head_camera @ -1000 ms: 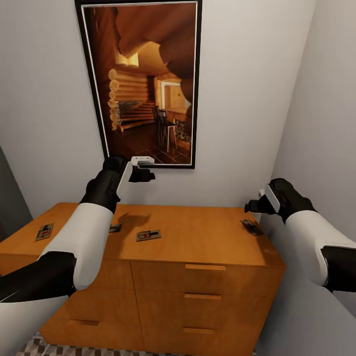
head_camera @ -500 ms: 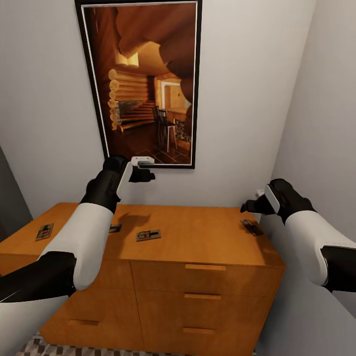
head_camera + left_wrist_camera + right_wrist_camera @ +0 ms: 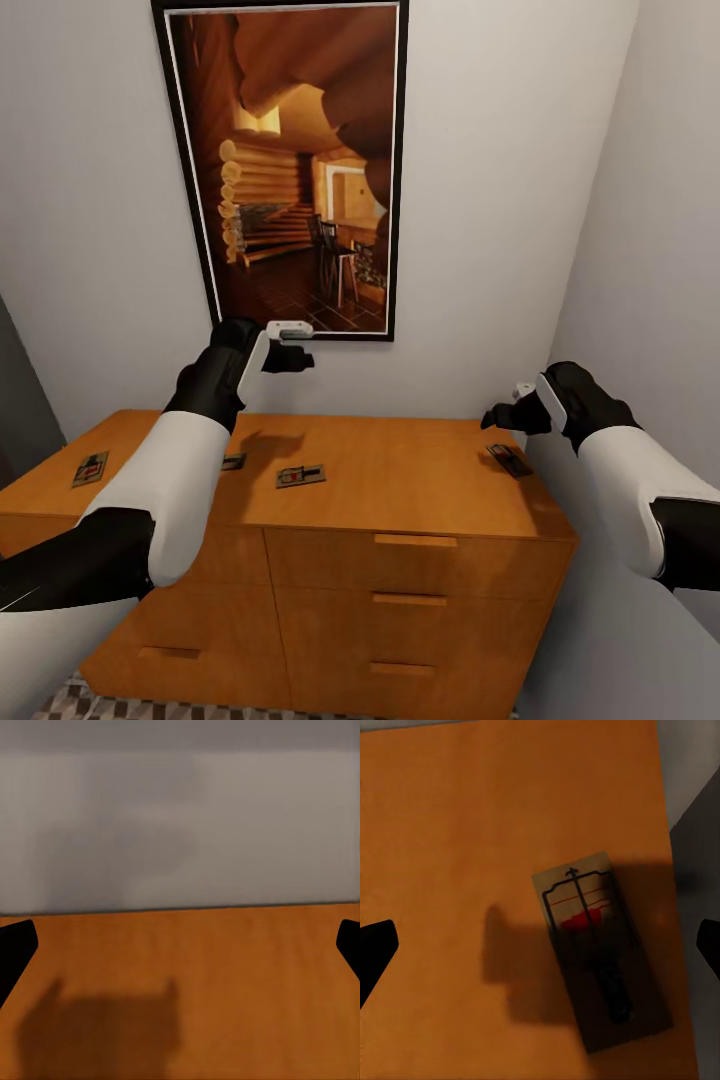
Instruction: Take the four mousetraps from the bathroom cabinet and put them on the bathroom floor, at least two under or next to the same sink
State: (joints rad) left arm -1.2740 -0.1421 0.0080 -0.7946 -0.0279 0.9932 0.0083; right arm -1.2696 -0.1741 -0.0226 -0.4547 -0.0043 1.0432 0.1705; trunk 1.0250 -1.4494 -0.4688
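The orange-brown cabinet (image 3: pixel 400 490) stands against the wall, with several mousetraps lying flat on its top. One mousetrap (image 3: pixel 90 468) is at the far left. A second (image 3: pixel 232 462) peeks out from behind my left forearm, and a third (image 3: pixel 301 476) lies left of centre. Another mousetrap (image 3: pixel 509 459) (image 3: pixel 600 952) lies near the right edge, just below my open right gripper (image 3: pixel 500 415) (image 3: pixel 540 952), which hovers above it. My left gripper (image 3: pixel 290 355) (image 3: pixel 180 952) is open, held high over the back of the cabinet top (image 3: pixel 225 982). A strip of the bathroom floor (image 3: pixel 70 700) shows at the cabinet's foot.
A large framed picture (image 3: pixel 290 170) hangs on the wall behind the cabinet. A grey side wall (image 3: pixel 650 250) runs close along the cabinet's right end. The cabinet front has several drawers with bar handles (image 3: pixel 415 541).
My right gripper has crept a little to the left and up above the right-hand mousetrap. The left gripper has barely shifted. The mousetraps lie as before.
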